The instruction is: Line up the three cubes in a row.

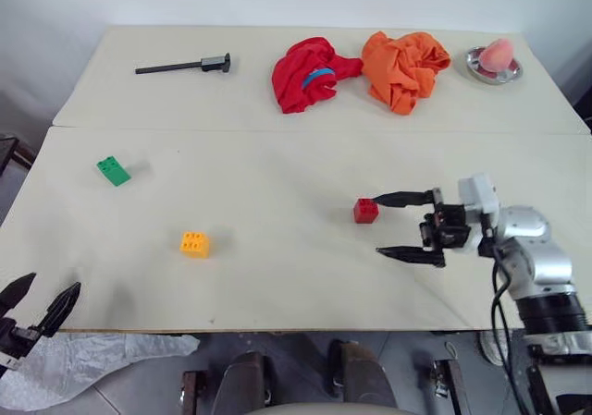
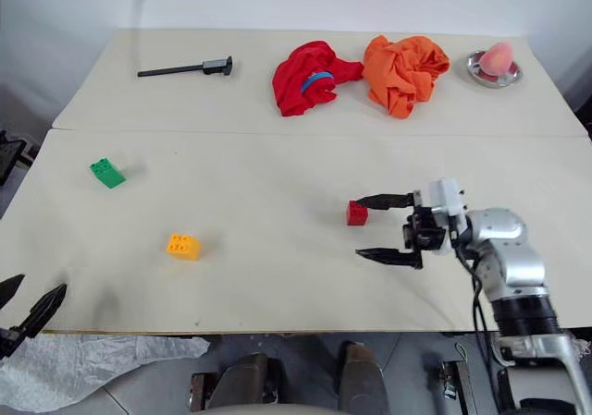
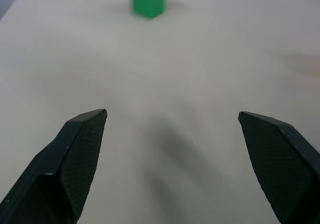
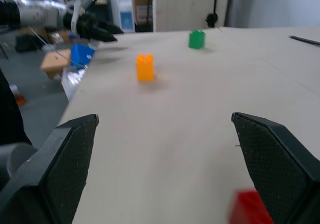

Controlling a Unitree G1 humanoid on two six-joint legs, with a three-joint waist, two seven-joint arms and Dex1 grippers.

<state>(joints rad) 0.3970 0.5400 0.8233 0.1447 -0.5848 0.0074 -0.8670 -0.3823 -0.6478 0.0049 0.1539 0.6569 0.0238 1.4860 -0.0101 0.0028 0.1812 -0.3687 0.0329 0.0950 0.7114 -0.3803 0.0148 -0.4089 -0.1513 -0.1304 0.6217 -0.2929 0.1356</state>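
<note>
Counting three cubes on the pale surface point(image 1: 277, 276): one red cube point(image 1: 365, 211) right of centre, one yellow-orange cube point(image 1: 194, 243) left of centre toward the near edge, one green cube point(image 1: 113, 171) farther left and farther back. Well apart from one another, not in a row. Red one upright on the surface, studs up; same for the yellow-orange one; green one lying at an angle to the surface's edges.

Also counting two crumpled cloths at the far side, one red cloth point(image 1: 310, 73) and one orange cloth point(image 1: 405, 67), touching each other. One black long-handled tool point(image 1: 185, 66) lying flat to the left of them. One small metal dish point(image 1: 493, 67) at the far right corner with a pink rounded object point(image 1: 498, 53) in it.

Two hands. Right hand point(image 1: 404, 224) spread wide, pointing toward the robot's left, gripping nothing; far finger's tip just beside the red cube, contact impossible to tell, near finger well clear of it. Seen from the right wrist, red cube low beside one finger, not between the tips, with the yellow-orange and green cubes farther ahead.

Left hand point(image 1: 42, 301) at the near left edge of the surface, fingers spread wide, holding nothing, touching no cube. Seen from the left wrist, green cube straight ahead, well apart from the fingertips.
</note>
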